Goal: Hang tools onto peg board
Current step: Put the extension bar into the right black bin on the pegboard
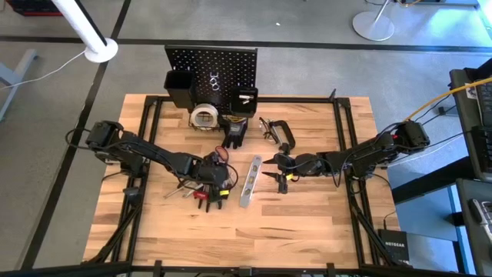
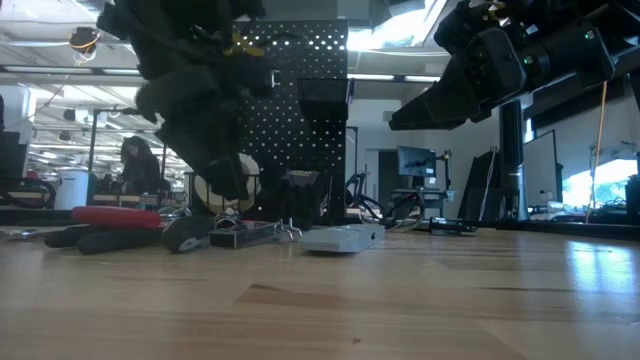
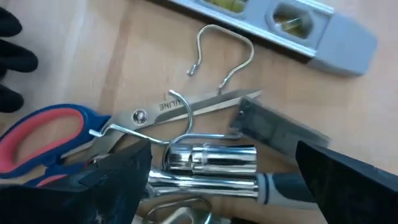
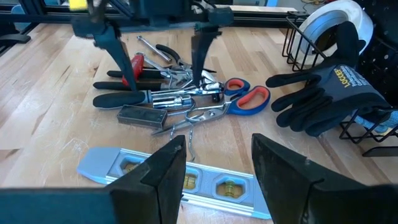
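The left end effector (image 1: pixel 211 183) hangs low over a heap of small hand tools on the wooden worktop (image 1: pixel 307 223), its two dark fingers (image 3: pixel 118 180) spread wide and straddling a chrome socket driver with a grey handle (image 3: pixel 211 163); nothing is gripped. Beside that driver lie the scissors with red and blue handles (image 3: pixel 43 134), a bent silver wire hook (image 3: pixel 221 53) and a small grey rectangular block (image 3: pixel 267 124). Red-handled pliers (image 2: pixel 115 217) rest at the edge of the heap nearer the left arm.

The right end effector (image 1: pixel 278 175) hovers above the worktop just beside the silver level bar (image 1: pixel 250 180), its fingers (image 4: pixel 158 174) apart and empty. The level bar lies flat between the two end effectors.

The upright black perforated peg board (image 1: pixel 211 65) stands at the far edge of the worktop, with a black bin (image 1: pixel 179 88) attached. In front of it are the pale tape roll (image 1: pixel 204 117) in a wire basket (image 4: pixel 298 43), a pair of black gloves (image 4: pixel 329 99) and, farther right, a black C-clamp (image 1: pixel 280 132) lying on the wood.
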